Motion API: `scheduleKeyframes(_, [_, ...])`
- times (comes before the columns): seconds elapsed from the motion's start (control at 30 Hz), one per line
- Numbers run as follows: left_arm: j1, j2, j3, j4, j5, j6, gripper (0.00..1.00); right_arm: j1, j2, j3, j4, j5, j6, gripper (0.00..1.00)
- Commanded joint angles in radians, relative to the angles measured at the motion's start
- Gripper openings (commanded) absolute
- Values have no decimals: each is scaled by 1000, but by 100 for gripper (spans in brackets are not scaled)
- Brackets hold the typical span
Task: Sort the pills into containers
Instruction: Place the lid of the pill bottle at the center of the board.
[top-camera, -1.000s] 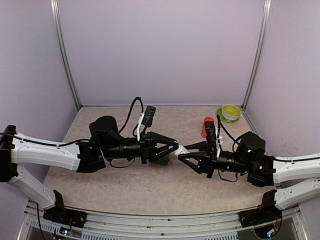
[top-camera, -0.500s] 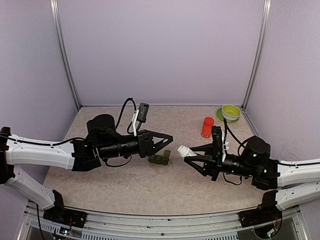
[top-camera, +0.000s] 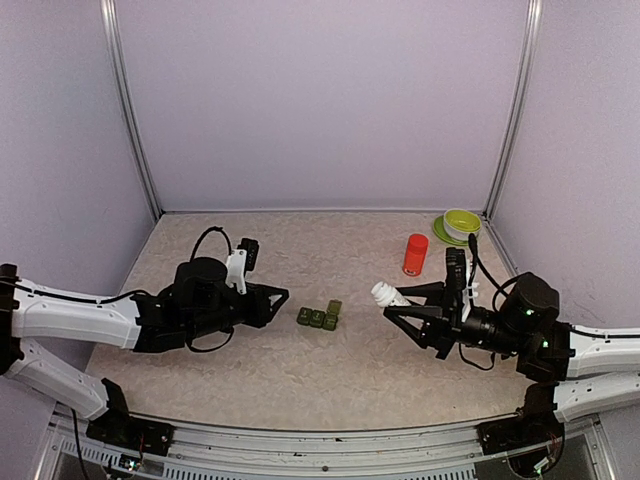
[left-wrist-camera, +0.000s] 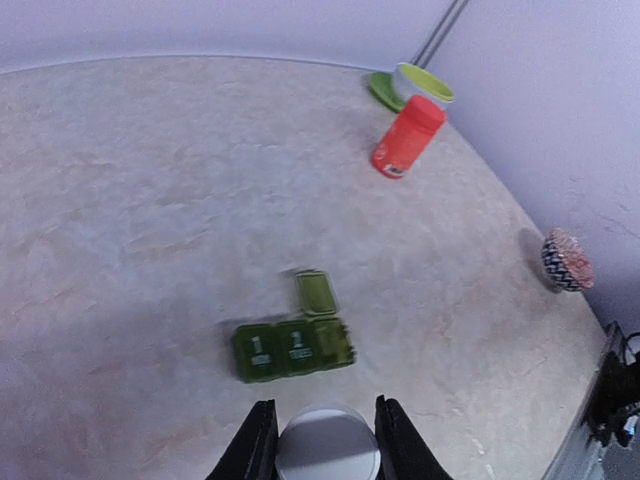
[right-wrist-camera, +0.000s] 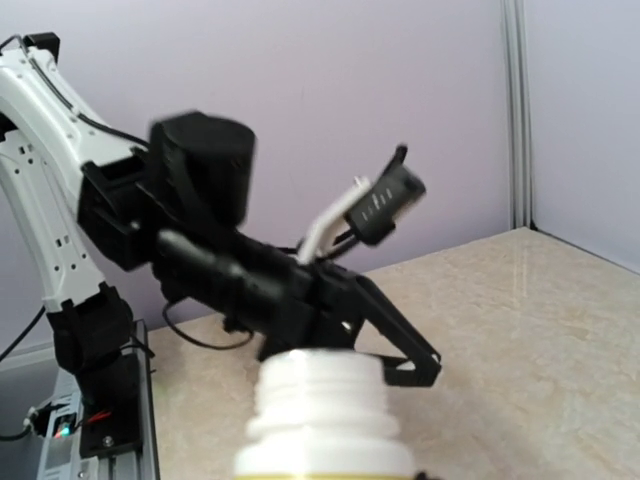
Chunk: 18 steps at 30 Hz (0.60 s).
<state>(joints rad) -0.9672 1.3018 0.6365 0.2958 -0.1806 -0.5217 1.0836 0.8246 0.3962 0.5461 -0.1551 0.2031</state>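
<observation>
Over on the left, the left arm (top-camera: 90, 312) lay low along the table (top-camera: 250, 370), and the left gripper (top-camera: 280, 294) was pressed in on a round pale cap (left-wrist-camera: 327, 452), a black finger (left-wrist-camera: 258, 445) tight against each side of it in the left wrist view. Just past those fingertips, apart from them and flat on the table, sat the containers (top-camera: 318, 318), a strip of three dark-green boxes in a row. The two on the left end were closed, with white print on their lids. The right-end box had its lid (left-wrist-camera: 315, 292) flipped open and lying back behind it, though what was inside could not be made out. Moving right, well apart from the strip, the right gripper (top-camera: 392, 300) was clamped on a small white bottle (top-camera: 383, 294), held off the table with its bare threaded neck (right-wrist-camera: 322, 385) pointing toward the left arm. Behind that stood the red-orange bottle (top-camera: 415, 254), upright on the table, untouched. Far right, in the back corner, a lime-green bowl (top-camera: 461, 222) rested on a green plate (top-camera: 441, 233)
</observation>
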Motion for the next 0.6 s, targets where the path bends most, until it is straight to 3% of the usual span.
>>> scheduleKeyframes(0.0, [60,38,-63,0,-110,9,28,-4,-5,-11,-13,3,-6,20])
scheduleKeyframes(0.33, [96,225,-79,49,-208,4,31,-2,7,-23,15,-17,3,20])
scheduleKeyframes(0.57, [110,332,-87,119,-184,-15,30,-3,9,-26,12,-15,4,20])
